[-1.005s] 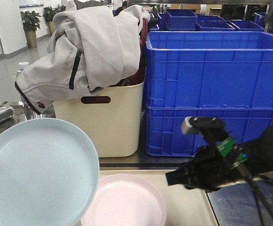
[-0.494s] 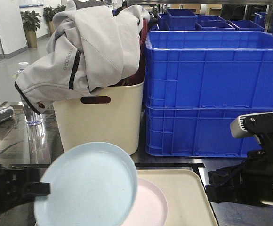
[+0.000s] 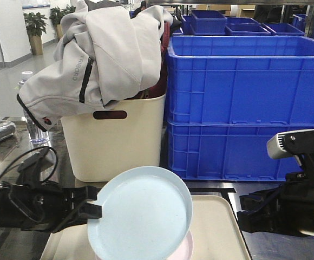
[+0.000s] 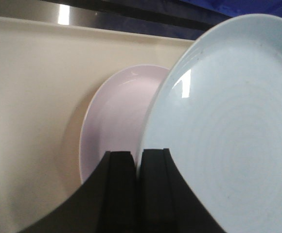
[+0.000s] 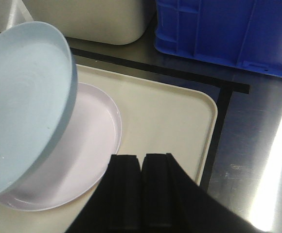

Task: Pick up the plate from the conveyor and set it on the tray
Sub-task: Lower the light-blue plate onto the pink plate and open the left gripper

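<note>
- Since half a second ago, the blue plate (image 3: pixel 141 214) has shifted right and now hangs tilted over the pink plate (image 5: pixel 78 160).
- Left gripper (image 3: pixel 92 208) pinches the blue plate's rim, jaws closed on it.
- Right gripper (image 5: pixel 142 167) hovers by the tray's right edge, jaws together, holding nothing.
- Pink plate lies flat on the tray.
- Behind stand a cream bin (image 3: pixel 119 141) and blue crates (image 3: pixel 243 103).
</note>
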Tool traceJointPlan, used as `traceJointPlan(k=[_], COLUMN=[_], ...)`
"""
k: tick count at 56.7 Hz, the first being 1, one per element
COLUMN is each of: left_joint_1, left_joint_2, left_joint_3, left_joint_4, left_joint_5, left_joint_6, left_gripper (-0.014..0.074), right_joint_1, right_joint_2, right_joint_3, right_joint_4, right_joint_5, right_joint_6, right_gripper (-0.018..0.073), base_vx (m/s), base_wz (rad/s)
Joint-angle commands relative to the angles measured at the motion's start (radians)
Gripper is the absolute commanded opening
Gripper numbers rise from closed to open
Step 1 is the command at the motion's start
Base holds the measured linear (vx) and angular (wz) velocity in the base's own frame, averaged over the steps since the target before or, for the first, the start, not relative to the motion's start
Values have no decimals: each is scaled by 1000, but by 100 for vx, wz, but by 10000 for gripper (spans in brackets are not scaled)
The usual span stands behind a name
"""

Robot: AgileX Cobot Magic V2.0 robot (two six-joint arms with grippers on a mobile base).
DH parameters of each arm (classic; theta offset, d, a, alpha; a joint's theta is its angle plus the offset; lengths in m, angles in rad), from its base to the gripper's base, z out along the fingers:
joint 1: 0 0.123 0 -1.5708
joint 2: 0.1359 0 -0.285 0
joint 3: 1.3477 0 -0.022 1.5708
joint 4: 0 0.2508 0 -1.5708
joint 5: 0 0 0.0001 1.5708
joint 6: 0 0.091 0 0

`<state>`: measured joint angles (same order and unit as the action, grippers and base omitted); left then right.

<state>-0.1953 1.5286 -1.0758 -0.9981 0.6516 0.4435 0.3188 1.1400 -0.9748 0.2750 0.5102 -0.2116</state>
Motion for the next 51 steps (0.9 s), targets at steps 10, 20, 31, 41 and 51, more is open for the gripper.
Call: traceJointPlan(k=[10,20,31,41,51], left_joint_1=[-14,-14,-14,-14,-12], left_joint_2=[-10,-10,-10,-10,-49], left_joint_3=[-38,-38,-38,-38,-39], left_joint_4=[-18,9,7,5,15], left_joint_5=[-103,-121,-109,-102,-96], left_joint_6=[1,0,0,0,12], left_gripper=[50,176,340,422,421], right_joint_1=[-1,-1,-1,-1,-1], right_joint_2=[-24,-24,-24,-24,-24], right_joint_3=[-30,-30,-30,-30,-30], right_joint_4=[0,0,4,12,12], right_joint_5=[-75,-75,-87,-89,-89], right_joint_6=[-1,-1,2,3,3], right_gripper=[-15,-15,-15,-15,-15], base_vx=[0,0,0,0,0], base_wz=[0,0,0,0,0])
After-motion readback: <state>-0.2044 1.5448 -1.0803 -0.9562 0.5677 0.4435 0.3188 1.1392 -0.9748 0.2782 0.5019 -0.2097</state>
